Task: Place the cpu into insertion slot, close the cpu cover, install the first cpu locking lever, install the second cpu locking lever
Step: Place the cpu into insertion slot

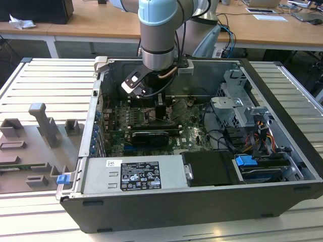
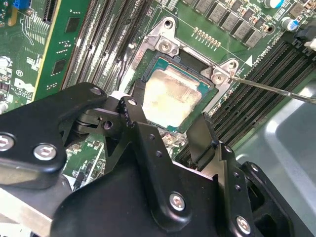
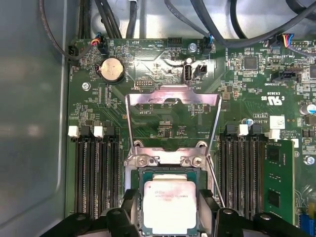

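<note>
On your bench the computer case lies with its side off, and the arm reaches down into it at about 10 o'clock from the case's middle in the exterior view. The gripper hangs with its jaws spread, one on either side of the socket. The cover is swung back off the socket, and the chip sits in it.

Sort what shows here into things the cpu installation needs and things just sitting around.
In the job:
- gripper, right over the cpu
- cpu, lying in the insertion slot
- cpu cover, folded open
- locking lever, not latched

Just lying about:
- coin battery
- memory slots
- power supply
- blue clip by the grey fixture
</note>
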Tool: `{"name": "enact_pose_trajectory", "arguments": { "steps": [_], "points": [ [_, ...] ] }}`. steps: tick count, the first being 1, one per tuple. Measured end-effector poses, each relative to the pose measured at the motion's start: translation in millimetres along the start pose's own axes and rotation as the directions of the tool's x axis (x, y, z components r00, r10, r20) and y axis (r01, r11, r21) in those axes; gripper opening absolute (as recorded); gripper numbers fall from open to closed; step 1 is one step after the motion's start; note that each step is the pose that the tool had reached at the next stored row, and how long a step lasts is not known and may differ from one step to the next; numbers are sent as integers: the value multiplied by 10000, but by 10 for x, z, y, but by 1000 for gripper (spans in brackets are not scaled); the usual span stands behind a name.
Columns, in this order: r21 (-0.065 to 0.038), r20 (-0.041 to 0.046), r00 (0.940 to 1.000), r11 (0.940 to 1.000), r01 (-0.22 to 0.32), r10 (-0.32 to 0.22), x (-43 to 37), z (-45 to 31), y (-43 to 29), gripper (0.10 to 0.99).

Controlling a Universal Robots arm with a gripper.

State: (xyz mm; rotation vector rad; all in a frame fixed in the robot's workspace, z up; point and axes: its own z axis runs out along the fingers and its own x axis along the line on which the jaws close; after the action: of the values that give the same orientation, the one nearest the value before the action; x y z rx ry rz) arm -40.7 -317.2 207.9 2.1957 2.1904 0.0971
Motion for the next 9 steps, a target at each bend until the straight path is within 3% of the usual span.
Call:
{"name": "enact_pose_trajectory", "arguments": {
  "steps": [1,6,7,8,9],
  "points": [
    [0,1,10000,10000,0,0,0,-14,1,600],
    [0,17,10000,10000,2,-2,1,-42,4,286],
    [0,17,10000,10000,2,-2,1,-53,5,286],
    [0,17,10000,10000,1,-1,1,-64,5,161],
    [0,17,10000,10000,1,-1,1,-68,6,161]
  ]
}}
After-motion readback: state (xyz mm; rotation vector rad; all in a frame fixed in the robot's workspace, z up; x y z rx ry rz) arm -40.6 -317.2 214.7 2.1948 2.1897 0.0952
